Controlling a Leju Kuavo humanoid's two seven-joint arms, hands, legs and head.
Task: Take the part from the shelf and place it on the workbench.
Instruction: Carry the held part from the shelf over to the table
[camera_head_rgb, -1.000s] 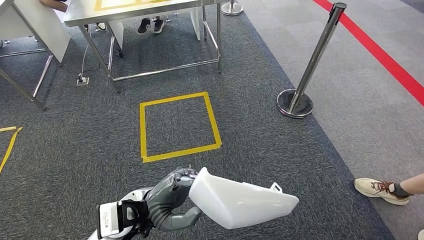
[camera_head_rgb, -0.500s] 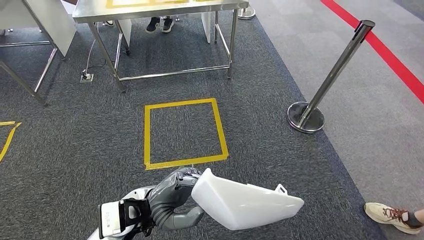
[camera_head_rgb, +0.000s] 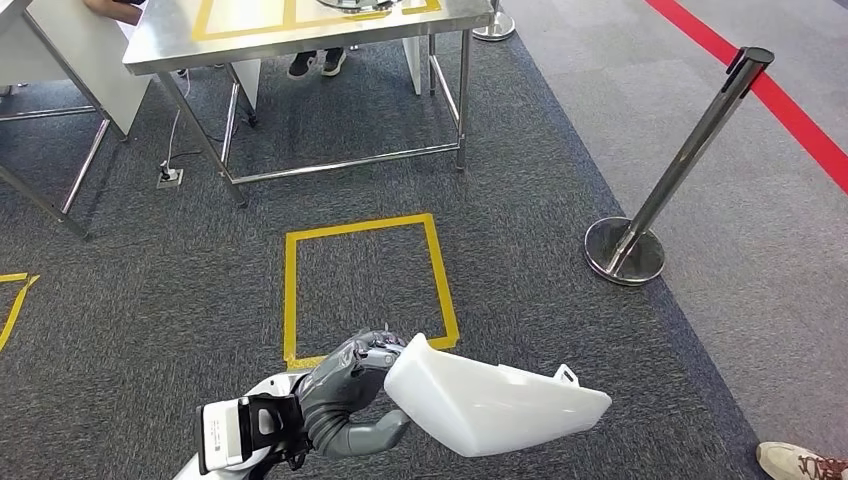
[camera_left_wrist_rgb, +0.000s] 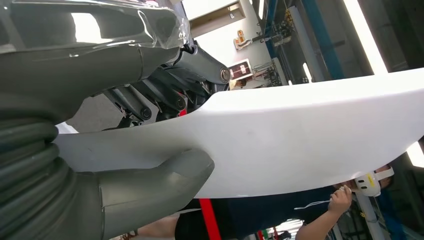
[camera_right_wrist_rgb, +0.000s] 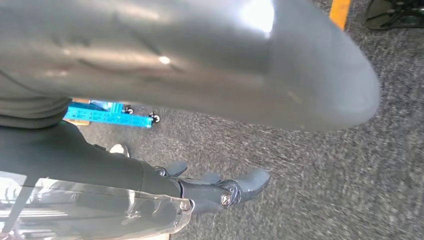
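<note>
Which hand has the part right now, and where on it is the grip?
The left hand holds the white part by its near end, thumb under it and fingers on top. The right hand holds nothing.

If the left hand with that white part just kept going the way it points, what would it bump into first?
The left hand grips the white part and points rightward over carpet. That way looks free; perhaps a person's shoe at the edge, though depth is unclear.
</note>
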